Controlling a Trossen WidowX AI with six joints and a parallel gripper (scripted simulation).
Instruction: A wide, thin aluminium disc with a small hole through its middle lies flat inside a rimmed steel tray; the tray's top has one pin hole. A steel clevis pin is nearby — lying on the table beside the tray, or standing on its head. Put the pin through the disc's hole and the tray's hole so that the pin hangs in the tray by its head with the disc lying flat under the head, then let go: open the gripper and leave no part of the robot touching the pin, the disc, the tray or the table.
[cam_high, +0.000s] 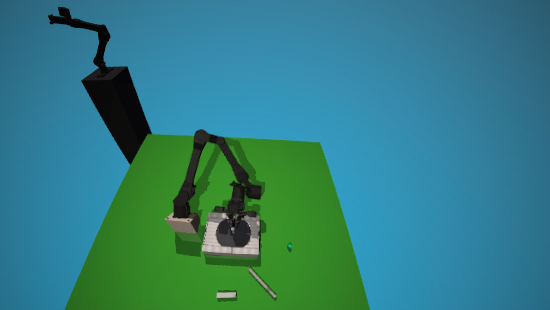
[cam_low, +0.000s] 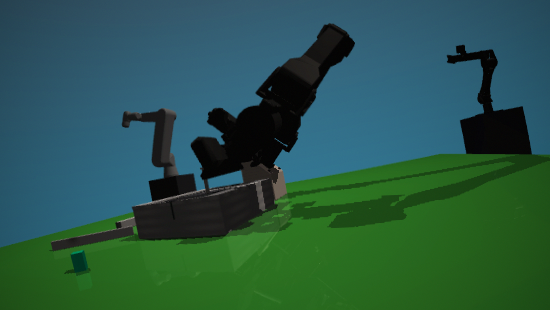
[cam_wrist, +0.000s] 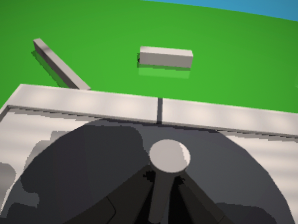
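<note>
1. Gripping the clevis pin (cam_high: 232, 229) (cam_low: 206, 185) (cam_wrist: 170, 156), the gripper (cam_high: 233, 226) (cam_low: 204, 176) (cam_wrist: 162, 176) is closed on its shank just under the head.
2. Pin: held head up above the disc (cam_high: 241, 240) (cam_wrist: 75, 165), over its middle region; the shank runs down toward the tray. Whether the tip has entered either hole cannot be determined, the fingers and shank obscuring the spot.
3. Disc: inside the rim of the tray (cam_high: 210, 247) (cam_low: 180, 220) (cam_wrist: 100, 102), partly in shadow. Its hole is not discernible.
4. Tray: on the green table (cam_high: 300, 200) (cam_low: 400, 260) (cam_wrist: 225, 55). A dark narrow line marks one side wall.
5. Sundry items: a long pale bar (cam_high: 262, 283) (cam_low: 92, 238) (cam_wrist: 60, 64) and a short pale block (cam_high: 226, 295) (cam_low: 126, 223) (cam_wrist: 166, 57) lie on the table beyond that wall; a small teal piece (cam_high: 289, 246) (cam_low: 79, 261) stands apart from the tray.
6. Release: outstanding; the pin is in the gripper's grasp.
</note>
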